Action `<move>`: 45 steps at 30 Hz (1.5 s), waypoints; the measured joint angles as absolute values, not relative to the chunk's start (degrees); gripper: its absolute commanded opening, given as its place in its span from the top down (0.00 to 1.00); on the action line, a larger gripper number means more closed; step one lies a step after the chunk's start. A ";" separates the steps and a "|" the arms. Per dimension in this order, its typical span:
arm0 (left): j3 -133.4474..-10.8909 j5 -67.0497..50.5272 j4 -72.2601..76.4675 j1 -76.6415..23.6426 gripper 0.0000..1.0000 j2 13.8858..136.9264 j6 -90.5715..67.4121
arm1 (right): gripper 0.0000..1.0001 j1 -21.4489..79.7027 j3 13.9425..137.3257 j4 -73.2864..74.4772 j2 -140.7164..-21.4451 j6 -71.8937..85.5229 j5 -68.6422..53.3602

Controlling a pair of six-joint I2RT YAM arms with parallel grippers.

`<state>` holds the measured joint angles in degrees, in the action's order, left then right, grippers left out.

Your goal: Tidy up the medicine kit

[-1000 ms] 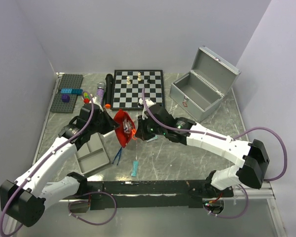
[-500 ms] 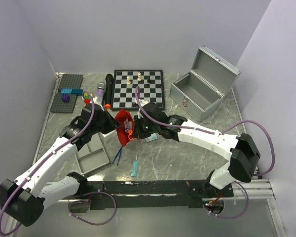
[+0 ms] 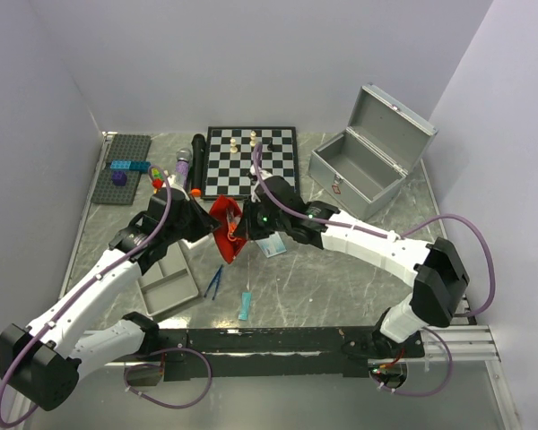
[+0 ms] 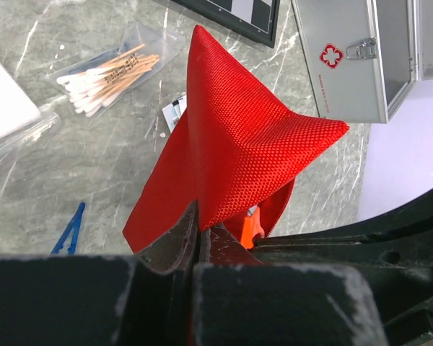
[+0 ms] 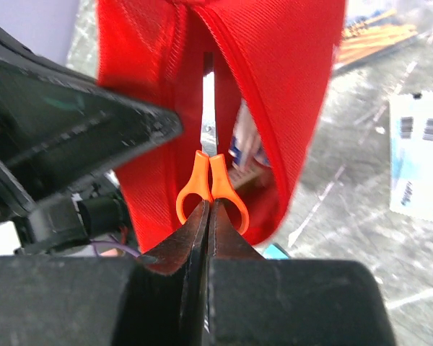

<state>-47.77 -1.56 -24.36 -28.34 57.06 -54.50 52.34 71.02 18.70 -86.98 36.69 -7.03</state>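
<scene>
My left gripper (image 3: pixel 203 229) is shut on the edge of a red fabric pouch (image 3: pixel 222 224) and holds it up off the table with its mouth open. In the left wrist view the pouch (image 4: pixel 238 137) rises from the gripper (image 4: pixel 199 229). My right gripper (image 3: pixel 245 228) is shut on the orange handles of small scissors (image 5: pixel 202 167), pinched at the gripper (image 5: pixel 208 205). The steel blades point into the open mouth of the pouch (image 5: pixel 274 65), where some packets show inside.
A bag of cotton swabs (image 4: pixel 108 72), blue tweezers (image 3: pixel 214 281), a teal item (image 3: pixel 246 305) and a barcoded packet (image 3: pixel 271 246) lie on the table. A grey tray (image 3: pixel 166 279) is at left, an open metal first-aid box (image 3: pixel 359 175) at back right, a chessboard (image 3: pixel 251 161) behind.
My right gripper has moved left with the scissors up to the pouch, and the blades now reach into its mouth. The left gripper has kept the pouch raised, shifting it slightly.
</scene>
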 measured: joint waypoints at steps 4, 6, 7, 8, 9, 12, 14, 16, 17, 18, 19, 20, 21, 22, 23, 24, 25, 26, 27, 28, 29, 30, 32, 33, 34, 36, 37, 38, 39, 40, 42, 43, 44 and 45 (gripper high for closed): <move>-47.59 -1.56 -24.14 -28.38 0.99 57.06 -54.81 | 0.92 52.23 71.35 17.82 -88.29 37.26 -8.27; -47.57 -1.54 -24.16 -28.38 0.99 57.06 -54.83 | 0.77 52.25 71.35 17.82 -88.82 37.52 -8.84; -47.57 -1.45 -24.18 -28.40 0.99 57.06 -54.83 | 0.67 52.23 71.35 17.85 -88.92 37.58 -9.02; -47.57 -1.34 -24.18 -28.40 0.99 57.06 -54.81 | 0.61 52.25 71.33 17.93 -88.97 37.56 -9.13; -47.57 -1.19 -24.21 -28.40 0.99 57.06 -54.81 | 0.54 52.23 71.33 17.96 -88.95 37.65 -9.15; -47.57 -1.02 -24.27 -28.40 0.99 57.01 -54.76 | 0.37 52.23 71.26 17.80 -88.84 37.47 -9.04; -47.57 -0.97 -24.40 -28.40 0.99 56.88 -54.76 | 0.32 52.23 71.18 17.98 -88.47 37.19 -8.82; -47.57 -0.78 -24.60 -28.45 0.99 56.73 -54.74 | 0.32 52.18 71.11 18.11 -87.72 36.93 -8.60; -47.57 -0.73 -24.67 -28.49 0.99 56.71 -54.74 | 0.32 52.16 71.09 18.20 -87.00 36.71 -8.45; -47.57 -0.34 -24.71 -28.49 0.99 56.71 -54.70 | 0.32 52.12 70.94 18.17 -86.15 36.47 -8.19; -47.57 -0.03 -24.80 -28.51 0.99 56.71 -54.68 | 0.32 52.07 70.65 18.15 -85.08 36.10 -7.92; -47.59 0.54 -25.04 -28.51 0.99 56.71 -54.50 | 0.33 52.05 70.04 17.96 -83.74 35.62 -7.53; -47.64 1.30 -25.39 -28.53 0.99 56.62 -54.22 | 0.33 52.01 69.23 17.91 -82.21 34.87 -7.14; -47.81 1.98 -26.11 -28.56 0.99 56.49 -53.91 | 0.34 51.96 68.20 17.80 -80.44 34.09 -6.85; -48.03 2.79 -26.89 -28.53 0.99 56.36 -53.60 | 0.35 51.94 67.29 17.76 -79.09 33.28 -6.70; -48.45 3.77 -27.90 -28.53 0.99 56.14 -53.17 | 0.36 51.86 66.26 17.85 -77.69 32.32 -6.59; -48.93 4.82 -28.93 -28.36 0.99 55.92 -52.73 | 0.37 51.86 65.43 17.91 -76.75 31.38 -6.55; -49.52 5.82 -29.91 -28.14 0.99 55.61 -52.12 | 0.37 51.86 64.47 17.85 -76.18 30.28 -6.68; -50.28 6.76 -30.89 -27.66 0.99 55.18 -51.55 | 0.38 51.90 63.83 17.85 -76.20 29.65 -6.74; -50.85 7.57 -31.64 -27.03 0.99 54.72 -51.11 | 0.39 52.18 62.96 17.89 -76.75 28.84 -7.01; -51.33 8.19 -32.23 -26.11 0.99 54.15 -50.65 | 0.39 52.51 62.13 18.24 -77.93 28.10 -7.07; -51.66 8.69 -32.67 -24.84 0.99 53.45 -50.19 | 0.39 52.90 61.73 18.61 -79.22 27.49 -7.14; -51.94 9.32 -33.43 -22.37 0.99 52.18 -49.60 | 0.37 54.78 61.34 19.84 -83.31 26.28 -6.92; -52.03 9.67 -34.13 -20.88 0.99 51.46 -49.17 | 0.36 56.16 61.36 20.45 -85.45 25.69 -6.79; -52.10 10.15 -34.79 -19.66 0.99 50.87 -48.84 | 0.35 57.69 61.36 20.99 -87.37 25.21 -6.66; -52.12 11.00 -35.88 -17.65 0.99 49.93 -48.49 | 0.33 60.66 61.36 22.11 -89.95 24.18 -6.46; -52.16 11.42 -36.42 -17.10 0.99 49.60 -48.25 | 0.32 62.04 61.41 22.59 -90.78 23.70 -6.26; -52.16 11.68 -37.15 -16.60 0.99 49.36 -47.88 | 0.32 63.40 61.78 23.27 -91.57 23.14 -5.89; -52.16 11.84 -37.58 -16.38 0.99 49.32 -47.70 | 0.32 64.62 62.41 23.97 -92.47 22.59 -5.45; -52.16 11.90 -38.06 -16.05 0.99 49.30 -47.66 | 0.32 65.56 63.33 24.77 -93.54 22.06 -5.06; -52.16 11.90 -38.74 -15.66 0.99 49.32 -47.66 | 0.32 66.98 65.12 25.74 -95.79 21.12 -3.90; -52.16 11.90 -38.89 -15.53 0.99 49.32 -47.66 | 0.32 67.64 66.06 26.24 -96.92 20.69 -3.03; -52.16 11.90 -38.92 -15.40 0.99 49.30 -47.68 | 0.32 68.12 66.48 26.55 -97.73 20.34 -2.11; -52.16 11.90 -38.92 -15.33 0.99 49.30 -47.68 | 0.33 68.47 66.52 26.81 -98.13 20.05 -1.43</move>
